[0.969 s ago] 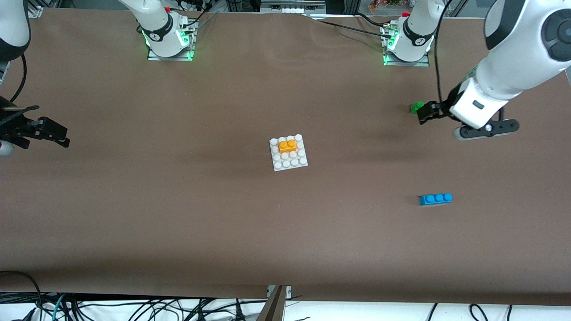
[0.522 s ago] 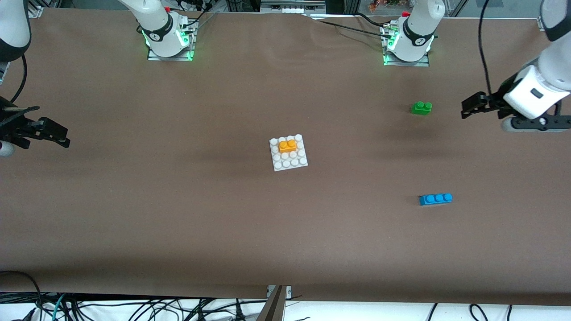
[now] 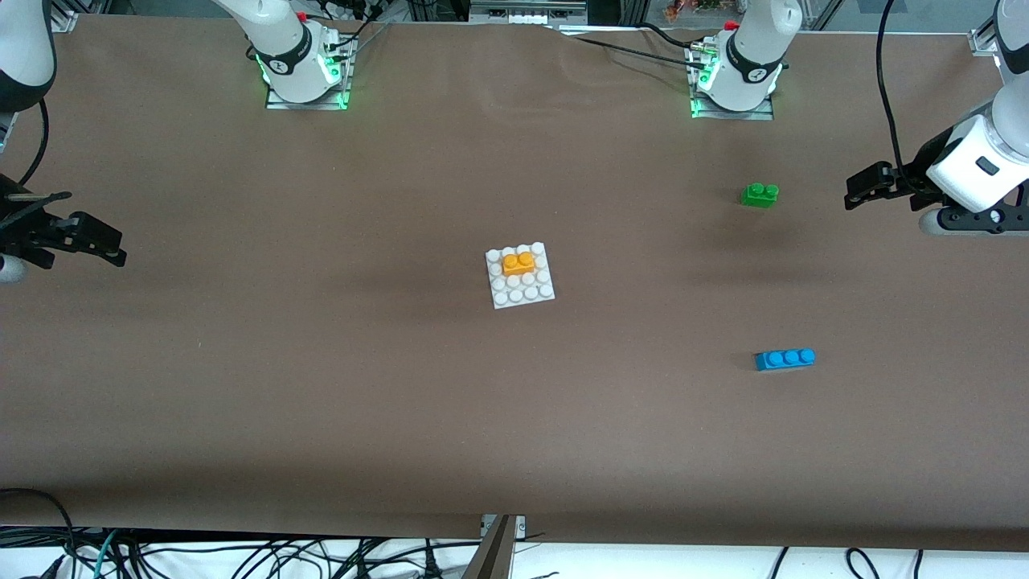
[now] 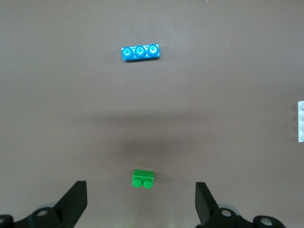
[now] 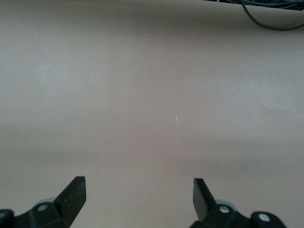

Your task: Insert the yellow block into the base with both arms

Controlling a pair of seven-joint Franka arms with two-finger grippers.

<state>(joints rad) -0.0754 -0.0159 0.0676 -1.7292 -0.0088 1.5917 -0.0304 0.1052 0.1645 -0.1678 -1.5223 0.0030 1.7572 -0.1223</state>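
Yellow block (image 3: pixel 518 263) is sitting seated on the base's (image 3: pixel 522 296) studs at mid-table, so insertion is judged done; right gripper (image 3: pixel 103 244) is waiting with fingers spread at its arm's end; green brick (image 3: pixel 760 195) and blue brick (image 3: pixel 785 359) are lying untouched; left gripper (image 3: pixel 862 190), jaws spread and empty, is hanging near the green brick; nothing is appearing left.

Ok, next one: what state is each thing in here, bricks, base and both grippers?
yellow block: seated on the base's studs
base: flat on the table
green brick: loose, upright
blue brick: loose, upright
left gripper: open, empty
right gripper: open, empty
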